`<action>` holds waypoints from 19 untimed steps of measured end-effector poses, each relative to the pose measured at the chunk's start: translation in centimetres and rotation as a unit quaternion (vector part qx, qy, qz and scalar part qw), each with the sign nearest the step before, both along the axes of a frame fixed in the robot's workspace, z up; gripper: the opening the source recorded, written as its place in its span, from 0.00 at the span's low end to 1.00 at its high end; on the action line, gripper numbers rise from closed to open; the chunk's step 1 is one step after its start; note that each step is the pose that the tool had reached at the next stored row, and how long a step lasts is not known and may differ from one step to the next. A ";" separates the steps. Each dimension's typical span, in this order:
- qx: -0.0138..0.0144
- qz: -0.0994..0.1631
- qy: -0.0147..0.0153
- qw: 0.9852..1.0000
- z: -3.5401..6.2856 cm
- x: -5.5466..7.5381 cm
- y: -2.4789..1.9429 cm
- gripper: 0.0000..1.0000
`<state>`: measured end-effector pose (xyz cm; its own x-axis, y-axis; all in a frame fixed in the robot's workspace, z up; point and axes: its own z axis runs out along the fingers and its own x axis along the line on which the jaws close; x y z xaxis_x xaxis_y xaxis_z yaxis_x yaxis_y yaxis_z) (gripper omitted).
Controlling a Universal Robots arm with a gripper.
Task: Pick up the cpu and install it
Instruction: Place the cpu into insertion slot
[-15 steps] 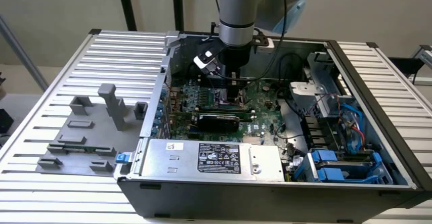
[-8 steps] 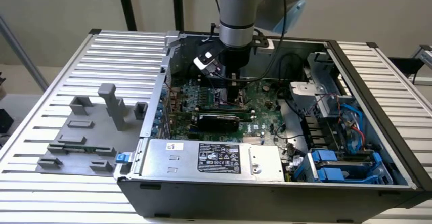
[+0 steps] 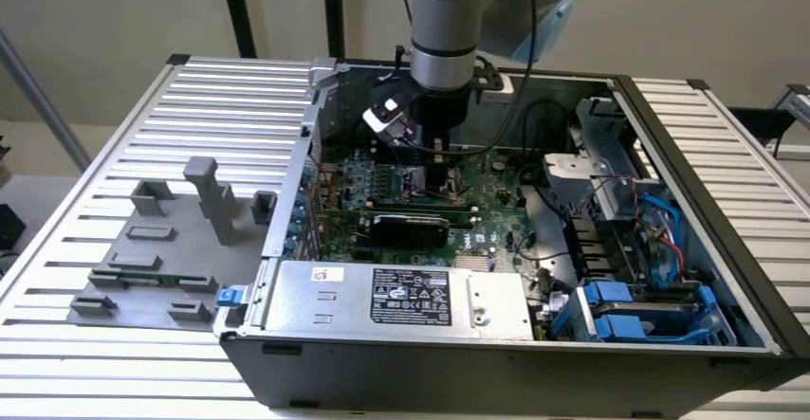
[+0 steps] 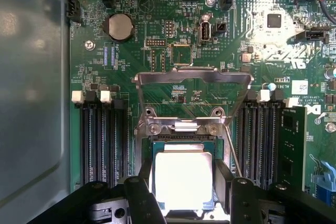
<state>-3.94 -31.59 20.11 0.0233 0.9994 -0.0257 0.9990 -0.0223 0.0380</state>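
While pinched between the fingers (image 4: 144,195), cpu (image 4: 184,179): small flat square with a pale metal top; judged light, stiff and smooth enough to slip; underside contacts likely fragile, so no twisting, no dropping
place: over the socket (image 4: 181,139), square to it; seated or just above, cannot tell
hold: by two opposite side edges, not by the top face or the underside; kept level
pincer (image 4: 184,183): closed on the cpu, one finger against each side edge; spread only to the chip's width
frame (image 4: 191,77): swung up, clear of the socket; lever (image 4: 234,153) raised beside it
board (image 4: 157,19): green, hard, crowded; memory slots (image 4: 100,140) just beside the socket on both sides; one memory stick (image 4: 291,150) near; little side room for the fingers
case (image 3: 506,373): open on top; arm (image 3: 446,22) reaching in from above; supply box (image 3: 405,297) by the front wall; cables (image 3: 658,235) toward the exterior view's right, well apart from the socket
worktop (image 3: 76,136): slatted metal; grey fixture (image 3: 165,259) at the exterior view's left of the case, well apart from the pincer
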 end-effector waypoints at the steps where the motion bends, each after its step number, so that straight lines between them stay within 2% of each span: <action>1: 0.000 0.000 0.000 1.000 -0.04 0.0 0.00 0.55; 19: -0.002 -0.007 0.000 1.000 -0.43 0.0 -0.01 0.55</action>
